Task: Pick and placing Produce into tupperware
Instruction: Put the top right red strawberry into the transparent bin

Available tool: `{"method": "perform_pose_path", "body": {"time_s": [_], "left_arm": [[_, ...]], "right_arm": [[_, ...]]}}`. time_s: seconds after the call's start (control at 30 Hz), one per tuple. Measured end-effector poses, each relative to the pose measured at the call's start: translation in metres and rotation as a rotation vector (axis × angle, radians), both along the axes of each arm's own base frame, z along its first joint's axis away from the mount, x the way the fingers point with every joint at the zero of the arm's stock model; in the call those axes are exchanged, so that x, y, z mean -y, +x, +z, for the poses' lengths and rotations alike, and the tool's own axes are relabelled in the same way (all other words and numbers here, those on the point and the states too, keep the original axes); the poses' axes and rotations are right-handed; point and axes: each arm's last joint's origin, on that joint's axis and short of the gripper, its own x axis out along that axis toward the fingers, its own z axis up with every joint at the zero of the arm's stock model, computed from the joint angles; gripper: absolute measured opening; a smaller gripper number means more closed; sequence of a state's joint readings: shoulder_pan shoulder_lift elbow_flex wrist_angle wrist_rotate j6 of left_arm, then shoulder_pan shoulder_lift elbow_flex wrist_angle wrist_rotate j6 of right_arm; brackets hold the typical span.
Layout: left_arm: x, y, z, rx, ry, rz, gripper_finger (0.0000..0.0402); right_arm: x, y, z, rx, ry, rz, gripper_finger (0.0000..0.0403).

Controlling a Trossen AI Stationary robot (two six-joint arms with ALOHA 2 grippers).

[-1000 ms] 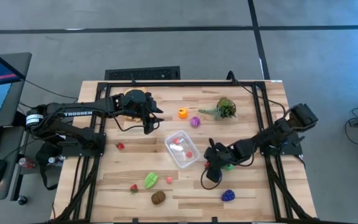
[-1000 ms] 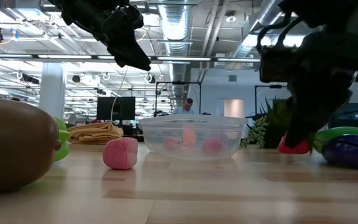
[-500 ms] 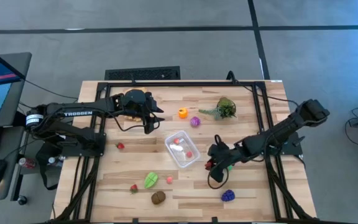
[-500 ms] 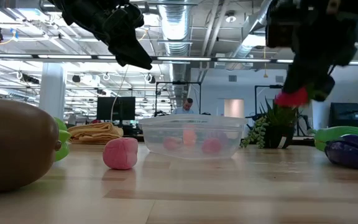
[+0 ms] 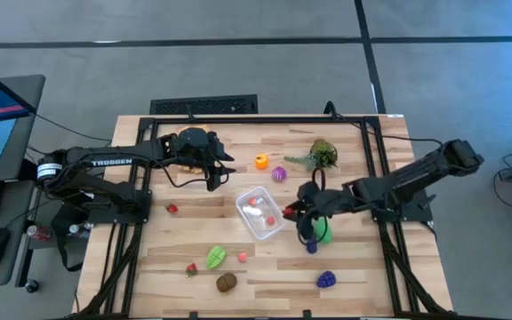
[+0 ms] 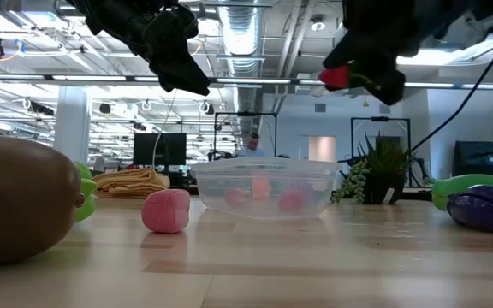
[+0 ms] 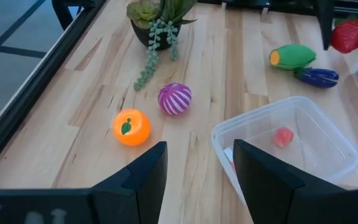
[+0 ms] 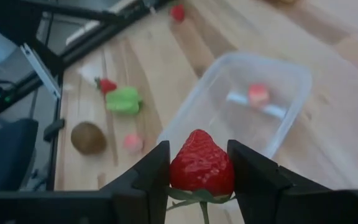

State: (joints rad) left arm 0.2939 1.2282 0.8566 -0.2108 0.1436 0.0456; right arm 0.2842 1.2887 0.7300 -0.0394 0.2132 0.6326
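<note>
Over on our left side, the left gripper hangs parked above the table behind the tupperware, fingers apart and empty, likely keeping clear. Our right gripper is clamped on a red strawberry, carried high just beside the tub's right rim so it clears the wall for a drop-in.

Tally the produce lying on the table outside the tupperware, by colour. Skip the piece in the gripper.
Red pieces: 2
Green pieces: 2
Purple pieces: 2
Orange piece: 1
Blue piece: 1
Pink piece: 1
Brown piece: 1
Total: 10
</note>
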Motion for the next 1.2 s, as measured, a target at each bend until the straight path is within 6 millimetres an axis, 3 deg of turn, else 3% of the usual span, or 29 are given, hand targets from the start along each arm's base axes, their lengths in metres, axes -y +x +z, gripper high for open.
{"method": "perform_pose_path", "body": {"time_s": [0.47, 0.57, 1.0, 1.2], "left_arm": [[0.0, 0.0, 0.0, 0.002, -0.006, -0.003, 0.0174], [0.0, 0.0, 0.0, 0.005, -0.005, -0.002, 0.0174], [0.0, 0.002, 0.003, 0.038, 0.008, 0.0, 0.0174], [0.0, 0.002, 0.004, 0.043, 0.009, 0.0, 0.0174]], "right_arm": [[0.027, 0.017, 0.004, 0.106, -0.073, -0.048, 0.017], [0.028, 0.021, -0.002, 0.098, -0.066, -0.039, 0.0172], [0.027, 0.078, -0.044, 0.021, -0.059, 0.0, 0.0173], [0.028, 0.094, -0.062, -0.034, -0.049, 0.013, 0.0182]]}}
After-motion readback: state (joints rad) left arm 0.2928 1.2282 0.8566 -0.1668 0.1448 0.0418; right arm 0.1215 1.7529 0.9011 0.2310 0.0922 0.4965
